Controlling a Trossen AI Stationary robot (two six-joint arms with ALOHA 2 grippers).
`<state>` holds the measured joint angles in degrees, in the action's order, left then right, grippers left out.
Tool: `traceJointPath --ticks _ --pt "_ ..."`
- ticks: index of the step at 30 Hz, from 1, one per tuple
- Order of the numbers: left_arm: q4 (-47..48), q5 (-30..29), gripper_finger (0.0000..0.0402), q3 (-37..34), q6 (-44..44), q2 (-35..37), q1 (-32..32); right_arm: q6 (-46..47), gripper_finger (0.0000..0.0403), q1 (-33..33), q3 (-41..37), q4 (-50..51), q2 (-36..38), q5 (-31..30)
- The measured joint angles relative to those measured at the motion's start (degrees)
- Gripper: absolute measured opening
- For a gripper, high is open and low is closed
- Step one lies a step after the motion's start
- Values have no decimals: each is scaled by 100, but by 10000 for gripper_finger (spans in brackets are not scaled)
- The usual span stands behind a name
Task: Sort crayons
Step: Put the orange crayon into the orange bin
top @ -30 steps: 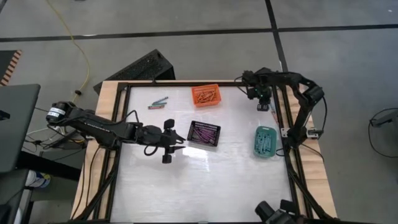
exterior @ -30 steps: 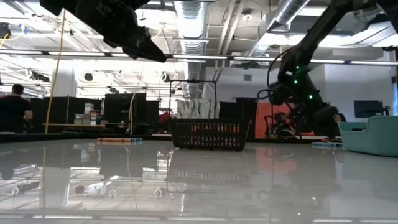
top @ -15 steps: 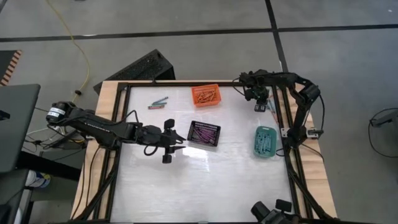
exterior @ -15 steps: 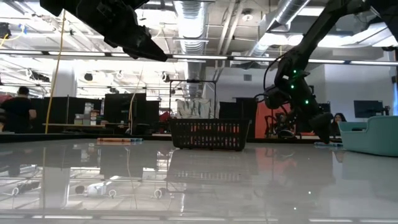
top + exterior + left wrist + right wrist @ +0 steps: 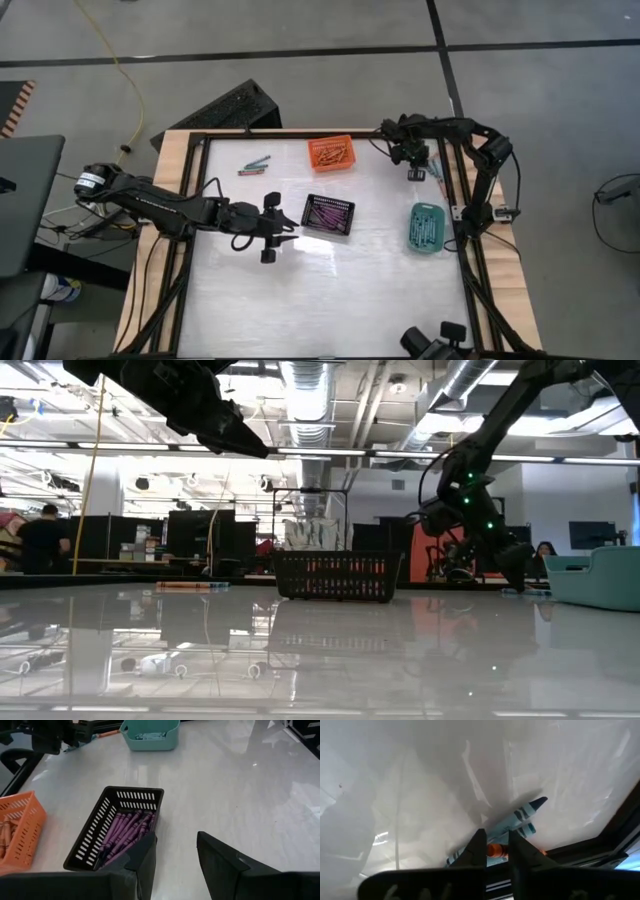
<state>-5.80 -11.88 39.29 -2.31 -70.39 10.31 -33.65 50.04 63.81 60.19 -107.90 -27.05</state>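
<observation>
Two teal-blue crayons (image 5: pixel 517 817) and an orange-red one (image 5: pixel 496 851) lie flat on the table by its right edge (image 5: pixel 440 175). My right gripper (image 5: pixel 417 172) stands over them with its fingers a narrow gap apart (image 5: pixel 497 837). I cannot tell whether it touches them. Purple crayons (image 5: pixel 125 827) fill the black basket (image 5: pixel 328 212). My left gripper (image 5: pixel 288 228) is open and empty above the table, just left of that basket (image 5: pixel 176 845). A few loose crayons (image 5: pixel 255 163) lie at the far left.
An orange basket (image 5: pixel 331 153) with orange-red crayons stands at the far middle. A teal basket (image 5: pixel 426 227) stands near the right edge. The table's black frame rail (image 5: pixel 600 845) runs right behind the crayons at the right edge. People show in the room beyond (image 5: pixel 40 535).
My right gripper has gone a little toward the table's left edge, staying near the far right corner.
</observation>
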Motion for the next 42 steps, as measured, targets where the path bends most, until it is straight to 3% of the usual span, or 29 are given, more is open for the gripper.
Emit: traceJointPath --ticks 11,16,23,34,42 --pt "-11 -15 132 0 -2 0 0 72 28 -294 59 327 4 -155" --pt "-11 -15 132 0 -22 0 0 257 18 -320 390 672 4 -147" --pt "-7 -15 132 2 -22 0 0 477 8 -330 923 1047 4 329" --pt "51 -15 132 2 -48 0 0 1037 8 -620 1688 2004 4 342" --pt "300 -204 132 2 -21 0 0 1178 8 -1364 2501 2538 4 1151"
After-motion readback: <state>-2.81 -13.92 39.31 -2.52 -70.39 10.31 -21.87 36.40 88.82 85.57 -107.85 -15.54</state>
